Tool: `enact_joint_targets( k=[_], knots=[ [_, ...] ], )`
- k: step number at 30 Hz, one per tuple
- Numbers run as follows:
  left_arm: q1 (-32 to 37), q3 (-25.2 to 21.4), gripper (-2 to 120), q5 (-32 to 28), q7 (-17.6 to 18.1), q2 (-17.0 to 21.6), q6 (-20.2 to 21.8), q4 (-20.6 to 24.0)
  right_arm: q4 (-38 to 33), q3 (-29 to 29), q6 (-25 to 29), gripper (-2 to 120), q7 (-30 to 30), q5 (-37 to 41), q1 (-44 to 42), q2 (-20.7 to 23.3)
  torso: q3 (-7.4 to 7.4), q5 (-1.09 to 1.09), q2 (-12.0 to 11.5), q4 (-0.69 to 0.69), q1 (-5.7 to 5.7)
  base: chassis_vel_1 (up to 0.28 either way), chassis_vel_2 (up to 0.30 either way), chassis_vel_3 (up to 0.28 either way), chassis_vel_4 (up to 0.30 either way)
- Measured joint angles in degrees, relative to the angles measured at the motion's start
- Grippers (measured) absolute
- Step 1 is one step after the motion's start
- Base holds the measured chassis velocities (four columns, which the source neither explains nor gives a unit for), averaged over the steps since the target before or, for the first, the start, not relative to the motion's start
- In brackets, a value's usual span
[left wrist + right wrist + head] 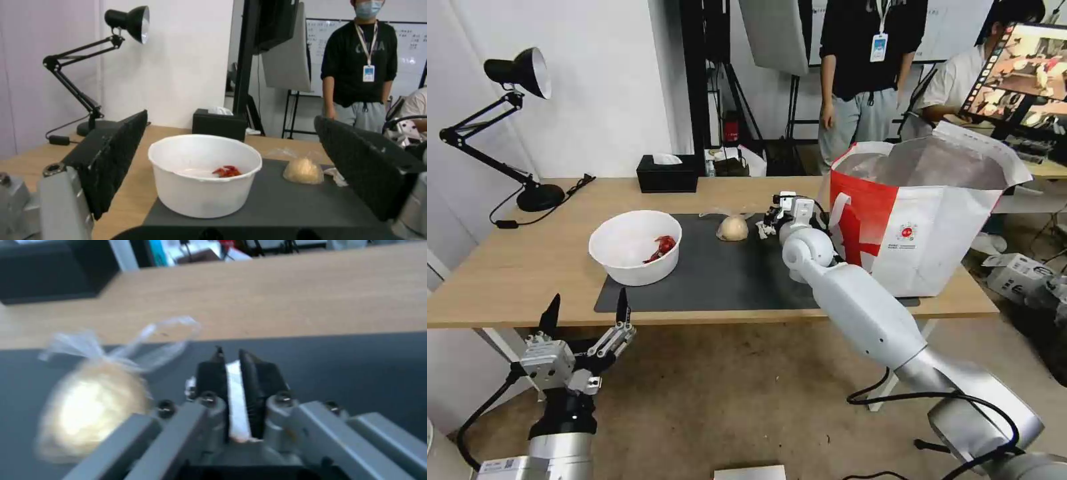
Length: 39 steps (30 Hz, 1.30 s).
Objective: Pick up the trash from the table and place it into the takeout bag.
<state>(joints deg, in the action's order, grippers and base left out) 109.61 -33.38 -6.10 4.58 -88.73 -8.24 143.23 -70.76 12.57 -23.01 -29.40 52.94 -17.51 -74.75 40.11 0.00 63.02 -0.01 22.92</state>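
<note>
Over the dark mat (727,277) of the table (520,267) my right gripper (767,225) is just above a crumpled white tissue (236,400), not yet held between its black fingers (209,373). Just to its left lies the clear bag with a beige lump (733,228) (89,406). The white bowl with red shell scraps (635,247) (204,173) stands at the mat's left end. The red-and-white takeout bag (920,213) stands open on the right end. My left gripper (587,312) (230,117) hangs open in front of the table, facing the bowl.
A black tissue box (667,173) sits at the table's back edge and a black desk lamp (514,133) at the back left. People stand behind the table. Cardboard boxes (1017,273) lie on the floor to the right.
</note>
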Motion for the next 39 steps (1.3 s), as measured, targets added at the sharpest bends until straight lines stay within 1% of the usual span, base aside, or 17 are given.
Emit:
enact_joint_targets(
  k=[1,4,6,7,9,11,12,15,16,20,26,29,32,34,35,37,39],
  knots=[
    [0.0,0.0,100,0.0,0.0,0.0,0.0,0.0,0.0,0.0,0.0,13,0.0,0.0,0.0,0.0,0.0,0.0,0.0,0.0,0.0,0.0,0.0,0.0,0.0],
    [0.11,0.02,100,0.1,-0.06,0.0,-0.17,0.0,2.51,0.0,-1.52,26,0.62,-0.68,1.04,-0.83,0.0,0.0,0.01,0.01,0.0,0.0,0.0,0.0,0.0],
    [0.13,0.01,100,0.1,-0.06,0.0,-0.18,0.0,2.85,0.0,-1.84,30,0.78,-0.76,1.19,-0.93,0.0,0.0,0.0,0.01,0.0,0.0,0.0,0.0,0.0],
    [0.15,-0.02,100,0.12,-0.08,0.0,-0.2,0.0,4.4,0.12,-2.96,38,1.56,-1.1,1.81,-1.37,0.0,0.0,0.0,0.0,0.0,0.0,0.0,0.0,0.0],
    [0.19,-0.02,100,0.13,-0.1,-0.01,-0.22,0.0,5.09,0.19,-3.42,41,2.0,-1.14,2.1,-1.58,0.0,0.0,0.01,0.01,0.0,0.0,0.0,0.0,0.0],
    [0.22,-0.06,100,0.19,-0.12,-0.01,-0.26,0.0,6.94,0.23,-4.23,53,3.18,-1.21,2.72,-2.2,0.0,0.0,0.0,0.01,0.0,0.0,0.0,0.0,0.0],
    [0.22,-0.06,100,0.19,-0.12,-0.01,-0.26,0.0,6.94,0.23,-4.23,53,3.18,-1.21,2.72,-2.2,0.0,0.0,0.0,0.01,0.0,0.0,0.0,0.0,0.0],
    [0.26,-0.17,100,0.23,-0.13,0.03,-0.35,0.0,8.78,0.23,-4.56,67,4.48,-1.32,3.29,-2.88,0.0,0.0,0.0,0.01,0.0,0.0,0.0,0.0,0.0],
    [0.26,-0.17,100,0.23,-0.13,0.03,-0.35,0.0,8.78,0.23,-4.56,67,4.48,-1.32,3.29,-2.88,0.0,0.0,0.0,0.01,0.0,0.0,0.0,0.0,0.0],
    [0.3,-0.22,100,0.25,-0.15,0.13,-0.36,0.0,11.24,-0.02,-5.0,87,5.58,-1.33,4.08,-4.06,0.0,0.0,0.0,0.01,0.0,0.0,0.0,0.0,0.0],
    [0.31,-0.24,100,0.24,-0.15,0.22,-0.36,0.0,13.18,-0.26,-5.15,99,5.75,-1.28,4.61,-4.9,0.0,-0.01,0.0,0.01,0.0,0.0,0.0,0.0,0.0],
    [0.32,-0.27,100,0.2,-0.15,0.28,-0.36,0.0,14.42,-0.31,-5.39,98,6.0,-1.27,4.94,-5.4,0.0,0.0,0.0,0.0,0.0,0.0,0.0,0.0,0.0],
    [0.32,-0.29,100,0.14,-0.15,0.38,-0.32,0.0,15.72,-0.37,-5.45,92,6.1,-1.26,5.21,-6.04,0.0,-0.01,0.0,0.01,0.0,0.0,0.0,0.0,0.0],
    [0.33,-0.3,100,0.1,-0.14,0.44,-0.32,0.0,16.22,-0.4,-5.46,83,6.12,-1.27,5.25,-6.34,0.0,-0.01,0.0,0.01,0.0,0.0,0.0,0.0,0.0],
    [0.33,-0.3,100,0.1,-0.14,0.44,-0.32,0.0,16.22,-0.4,-5.46,83,6.12,-1.27,5.25,-6.34,0.0,-0.01,0.0,0.01,0.0,0.0,0.0,0.0,0.0],
    [0.33,-0.34,100,0.08,-0.13,0.57,-0.31,0.0,16.61,-0.58,-5.45,71,6.01,-1.33,5.27,-6.64,0.0,-0.01,0.0,0.0,0.0,0.0,0.0,0.0,0.0],
    [0.33,-0.34,100,0.08,-0.13,0.63,-0.31,0.0,16.66,-0.62,-5.44,67,5.98,-1.33,5.27,-6.68,0.0,-0.01,0.01,0.0,0.0,0.0,0.0,0.0,0.0]
  ],
)
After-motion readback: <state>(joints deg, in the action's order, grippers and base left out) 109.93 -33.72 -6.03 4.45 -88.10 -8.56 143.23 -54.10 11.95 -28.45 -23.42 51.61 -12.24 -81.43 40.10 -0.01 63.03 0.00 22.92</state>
